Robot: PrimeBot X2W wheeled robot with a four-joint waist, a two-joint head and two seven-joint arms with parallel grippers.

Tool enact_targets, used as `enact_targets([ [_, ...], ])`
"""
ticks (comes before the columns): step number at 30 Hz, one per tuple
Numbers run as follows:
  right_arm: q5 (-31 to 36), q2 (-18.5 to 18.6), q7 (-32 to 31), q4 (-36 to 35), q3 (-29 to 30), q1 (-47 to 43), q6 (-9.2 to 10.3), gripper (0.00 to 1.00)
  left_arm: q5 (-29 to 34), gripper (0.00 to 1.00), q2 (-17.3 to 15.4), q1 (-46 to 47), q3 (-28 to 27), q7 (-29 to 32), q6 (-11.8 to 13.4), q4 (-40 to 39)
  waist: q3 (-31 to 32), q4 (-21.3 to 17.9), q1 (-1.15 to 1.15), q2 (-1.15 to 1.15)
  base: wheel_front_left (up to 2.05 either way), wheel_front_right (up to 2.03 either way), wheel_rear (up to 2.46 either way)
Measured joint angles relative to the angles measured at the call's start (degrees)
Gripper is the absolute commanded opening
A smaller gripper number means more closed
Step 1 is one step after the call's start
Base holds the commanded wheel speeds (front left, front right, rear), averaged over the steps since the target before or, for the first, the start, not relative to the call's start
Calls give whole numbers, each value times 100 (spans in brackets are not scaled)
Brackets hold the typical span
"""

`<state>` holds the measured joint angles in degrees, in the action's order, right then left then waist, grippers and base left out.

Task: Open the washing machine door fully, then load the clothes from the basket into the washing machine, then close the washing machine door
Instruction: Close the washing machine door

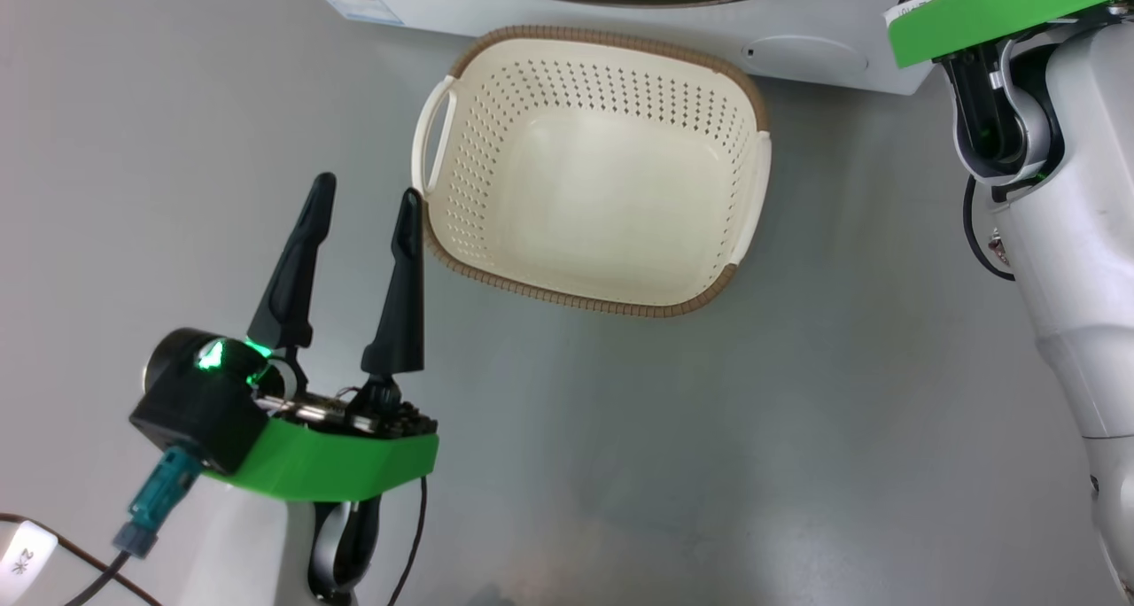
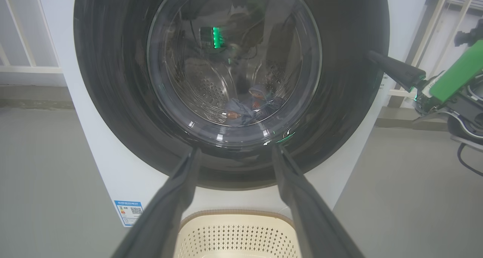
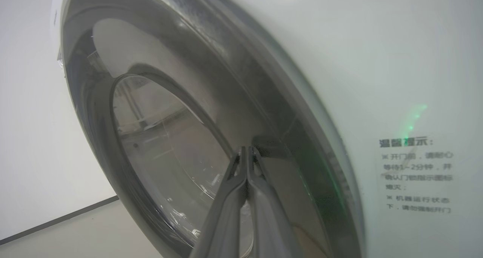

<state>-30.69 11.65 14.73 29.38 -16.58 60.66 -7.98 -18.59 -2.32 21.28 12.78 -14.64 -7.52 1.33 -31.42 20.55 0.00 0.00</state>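
The washing machine (image 2: 105, 156) is standing on the floor, its white front facing the robot. The washing machine door (image 2: 113, 80) is sitting flush against that front, glossy black rim ringing the clear bowl window, so the closing step appears to be finishing. The basket (image 1: 611, 39) is lying empty on the floor just before the machine. The clothes (image 2: 249, 107) are resting low in the drum, showing pale blue through the glass. The right hand (image 3: 246, 150), clenched on nothing, is meeting the door rim; a firm press is probably needed next to confirm the latch. The left hand (image 1: 368, 188) is hovering released beside the basket.
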Motion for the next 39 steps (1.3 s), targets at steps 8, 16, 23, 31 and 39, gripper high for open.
enact_targets([
  [8, -70, 66, 4, -155, -366, -524, 48, 0, 0, 100, -172, -34, -14, 0, 0, 291, 309, -123, 0, 0, 0, 0, 0],
  [16, -133, 22, 4, -477, -722, -1465, 48, 26, -15, 100, -479, -380, -167, 0, 0, 659, 844, -343, -1, 0, 0, 0, 0],
  [23, -171, 79, 0, -613, -935, -2254, 48, 100, -62, 100, -720, -723, -240, 0, 0, 886, 1400, -580, -2, 0, 0, 0, 0],
  [31, -205, 73, 0, -659, -884, -2988, 48, 100, -113, 100, -893, -1082, -369, 0, 0, 1070, 1952, -840, -2, 0, 0, 0, 0],
  [39, -205, 80, -1, -727, -689, -3688, 48, 100, -162, 100, -1006, -1453, -577, 0, 0, 1188, 2436, -1246, -2, 0, 0, 0, 0],
])
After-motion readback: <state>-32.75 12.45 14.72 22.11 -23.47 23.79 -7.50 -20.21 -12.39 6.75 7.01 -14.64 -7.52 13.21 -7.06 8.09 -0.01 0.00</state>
